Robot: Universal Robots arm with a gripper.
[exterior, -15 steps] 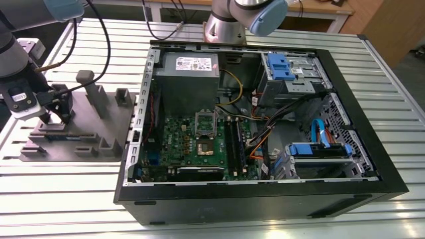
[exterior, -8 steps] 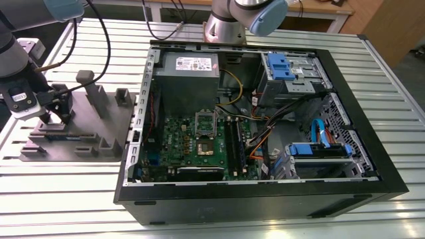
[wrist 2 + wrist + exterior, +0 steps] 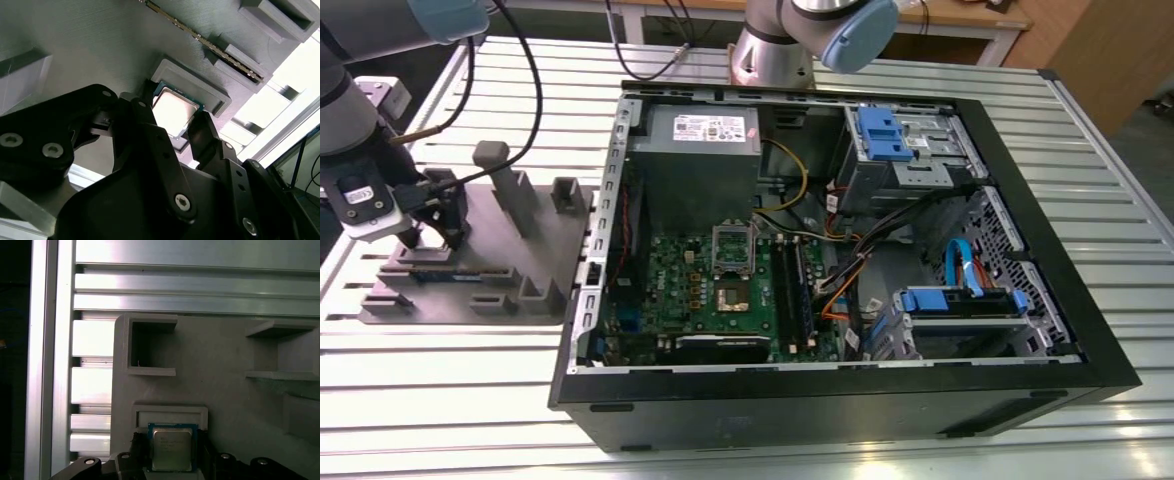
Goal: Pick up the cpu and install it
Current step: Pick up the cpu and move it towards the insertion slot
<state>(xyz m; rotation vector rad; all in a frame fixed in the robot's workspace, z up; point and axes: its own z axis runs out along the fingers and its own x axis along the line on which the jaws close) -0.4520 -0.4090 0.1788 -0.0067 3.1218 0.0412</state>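
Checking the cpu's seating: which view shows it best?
First wrist view: the cpu faces the camera, its top clear. The second wrist view shows it aslant, partly behind the end effector; in the exterior view, hidden.

Tool [image 3: 434, 238] is low over the grey moulded plastic fixture tray [image 3: 480, 245], black fingers spread, tips down among its raised blocks. Past the tray, well apart from the tool, the open black metal computer case [image 3: 854, 400] shows its green motherboard [image 3: 680, 280]. Slatted aluminium worktop [image 3: 454, 380] underneath.
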